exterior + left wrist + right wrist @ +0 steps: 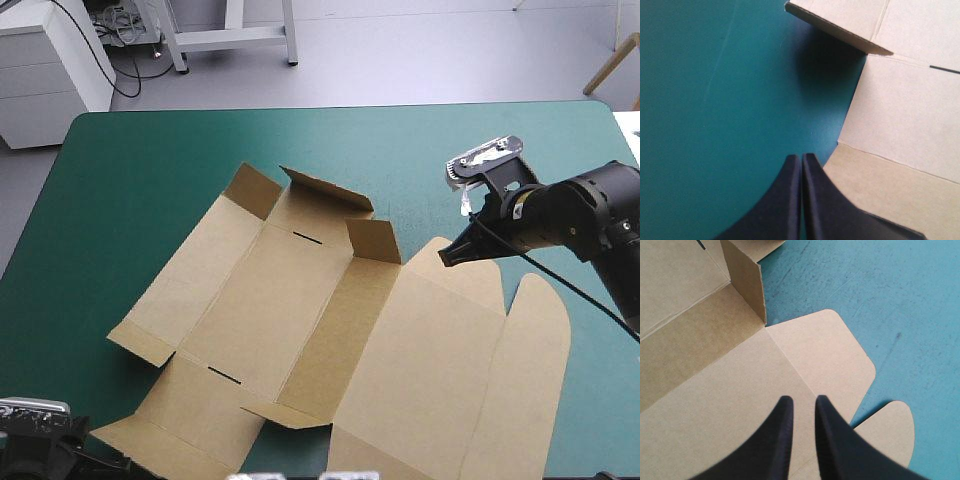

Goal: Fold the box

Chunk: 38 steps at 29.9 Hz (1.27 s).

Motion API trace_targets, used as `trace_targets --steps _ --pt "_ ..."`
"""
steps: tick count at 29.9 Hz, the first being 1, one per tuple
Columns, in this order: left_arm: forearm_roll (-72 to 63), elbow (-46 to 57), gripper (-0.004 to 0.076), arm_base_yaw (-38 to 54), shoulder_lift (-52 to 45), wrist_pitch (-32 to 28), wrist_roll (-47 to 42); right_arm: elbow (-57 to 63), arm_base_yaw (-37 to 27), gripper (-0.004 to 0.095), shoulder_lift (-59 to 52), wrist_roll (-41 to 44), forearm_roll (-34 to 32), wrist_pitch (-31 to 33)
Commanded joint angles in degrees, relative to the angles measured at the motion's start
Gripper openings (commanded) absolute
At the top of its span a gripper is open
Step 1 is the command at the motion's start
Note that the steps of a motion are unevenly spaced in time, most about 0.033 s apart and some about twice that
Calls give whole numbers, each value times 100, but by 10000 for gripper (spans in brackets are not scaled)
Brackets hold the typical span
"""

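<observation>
**Right gripper** (803,400): the black fingers stand nearly together with a narrow slit between them and grip nothing. The tips hang over the lid panel (725,415), close to the crease that joins it to the rounded ear (835,350). This narrow stance appears suited to pressing on a crease or nudging a panel, not to pinching an edge. Ahead of the fingers, to the left in the scene, an upright tab (747,277) marks the corner where the lid meets the tray section.

**Left gripper** (801,159): the fingers are fully closed into one pointed arch and hold nothing. They lie over the teal-green cover (715,100), just beside the near left edge of the board. From there, it is judged, they could slide under a side panel or stay clear of the right arm's work.

**Box** (300,300): it lies at mid-table as an unfolded sheet, mostly flat. The far flap (325,190) and the small corner tabs are partly raised, which suggests the creases are pre-bent. No wall is tucked, so the fold is at an early stage. The lid panel and its long rounded flap (525,350) extend to the near right.
</observation>
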Motion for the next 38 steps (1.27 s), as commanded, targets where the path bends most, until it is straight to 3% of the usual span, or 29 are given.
trace_targets --steps 1,5,8,19,26,38 --pt "17 -123 -10 5 88 30 -10 -168 13 351 -145 36 -45 -212" --pt "17 -123 -10 5 88 30 -10 -168 13 580 -145 25 71 -212" --pt "17 -123 -10 5 88 30 -10 -168 13 654 -145 25 153 -212" --pt "17 -123 -10 5 88 30 -10 -65 13 647 -145 -204 260 -421" --pt "17 -123 -10 5 88 30 -10 -80 13 619 -87 -595 408 -1014" --pt "17 -123 -10 5 88 30 -10 -1116 13 589 1202 -1444 972 -969"
